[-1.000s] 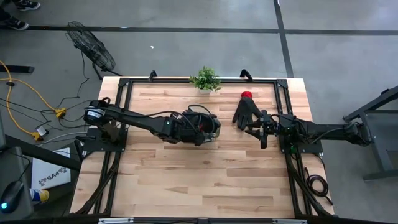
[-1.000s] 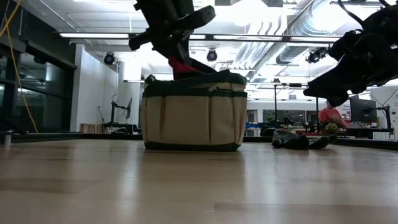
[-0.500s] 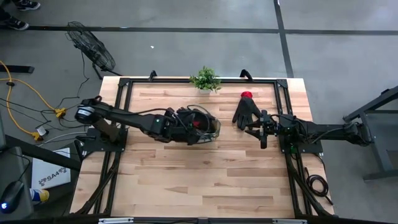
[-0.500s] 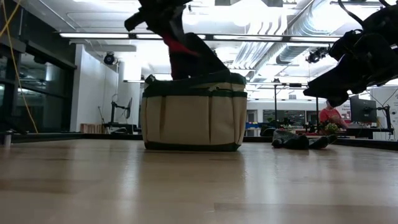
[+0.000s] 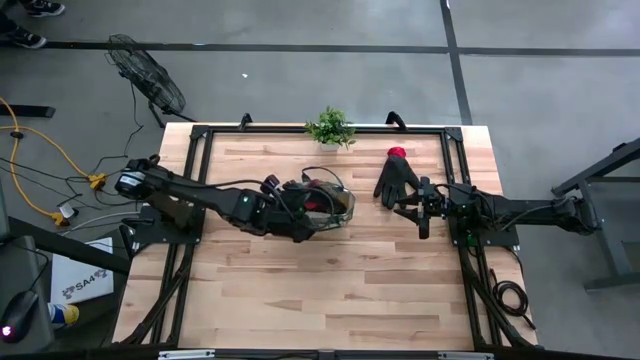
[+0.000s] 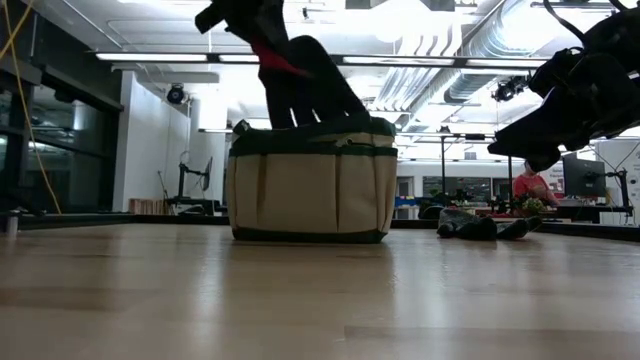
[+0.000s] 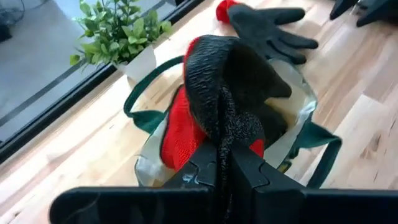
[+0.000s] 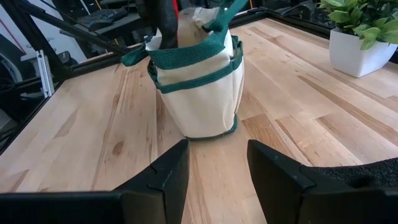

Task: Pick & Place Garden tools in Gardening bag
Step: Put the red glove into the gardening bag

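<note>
We find the left pincer (image 7: 222, 163) clamped on one glove (image 7: 233, 81) over the gardening bag (image 6: 310, 180), not yet released, while the right pincer (image 8: 214, 168) waits open beside the second glove (image 5: 397, 180) lying on the tabletop (image 5: 330, 290).

Gardening bag (image 5: 330, 203) stands on the table (image 5: 330, 290), just behind its centre. A glove (image 7: 230, 93) hangs from the left gripper (image 7: 224, 163) over the bag's mouth. Second glove (image 5: 397, 180) lies flat towards the right edge (right gripper (image 5: 424, 208) just beside it). Potted plant (image 5: 331, 127) stands at the back edge.
</note>
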Robot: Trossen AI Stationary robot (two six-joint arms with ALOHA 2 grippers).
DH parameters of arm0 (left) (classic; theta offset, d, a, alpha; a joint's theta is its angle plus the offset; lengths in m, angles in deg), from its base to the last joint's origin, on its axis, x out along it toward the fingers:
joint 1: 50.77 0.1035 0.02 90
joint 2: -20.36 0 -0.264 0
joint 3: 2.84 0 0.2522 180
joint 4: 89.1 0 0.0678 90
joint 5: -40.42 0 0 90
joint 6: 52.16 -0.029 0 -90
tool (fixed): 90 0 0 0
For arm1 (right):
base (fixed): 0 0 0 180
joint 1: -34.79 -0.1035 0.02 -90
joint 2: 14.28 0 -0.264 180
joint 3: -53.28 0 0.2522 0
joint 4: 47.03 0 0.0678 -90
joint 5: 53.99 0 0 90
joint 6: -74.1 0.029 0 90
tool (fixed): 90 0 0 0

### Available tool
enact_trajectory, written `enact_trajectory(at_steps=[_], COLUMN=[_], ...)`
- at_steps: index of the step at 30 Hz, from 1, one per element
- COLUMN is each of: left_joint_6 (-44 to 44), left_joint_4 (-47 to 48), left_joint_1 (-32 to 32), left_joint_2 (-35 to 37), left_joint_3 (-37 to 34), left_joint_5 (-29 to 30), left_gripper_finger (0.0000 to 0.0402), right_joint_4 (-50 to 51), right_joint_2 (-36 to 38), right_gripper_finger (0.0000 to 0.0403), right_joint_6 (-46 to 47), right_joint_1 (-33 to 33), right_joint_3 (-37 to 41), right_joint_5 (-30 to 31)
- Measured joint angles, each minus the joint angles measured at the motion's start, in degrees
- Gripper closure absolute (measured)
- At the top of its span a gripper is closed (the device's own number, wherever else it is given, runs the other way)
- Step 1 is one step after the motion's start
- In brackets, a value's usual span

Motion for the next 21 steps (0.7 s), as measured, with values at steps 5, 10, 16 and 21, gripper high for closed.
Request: enact_trajectory(at_steps=[5, 10, 16, 21], left_joint_6=[0.52, 3.05, 10.46, 12.72], left_joint_4=[1.26, 1.14, 0.99, 0.36], left_joint_1=[0.2, 1.83, 4.13, 5.58], left_joint_2=[0.0, -0.02, -0.07, -0.38], left_joint_3=[0.02, 0.02, 0.02, 0.02], left_joint_5=[-2.05, -3.43, -6.67, -9.69], left_gripper_finger=[0.0396, 0.0396, 0.0396, 0.0396], right_joint_4=[0.0, 0.0, 0.0, 0.0], right_joint_2=[0.0, 0.0, 0.0, 0.0], right_gripper_finger=[0.0249, 0.0249, 0.0249, 0.0249], right_joint_6=[0.0, 0.01, 0.0, 0.0], right_joint_1=[-0.01, 0.0, -0.01, -0.01], right_joint_3=[-0.01, -0.02, -0.02, -0.02], right_joint_5=[0.0, -0.02, -0.02, -0.02])
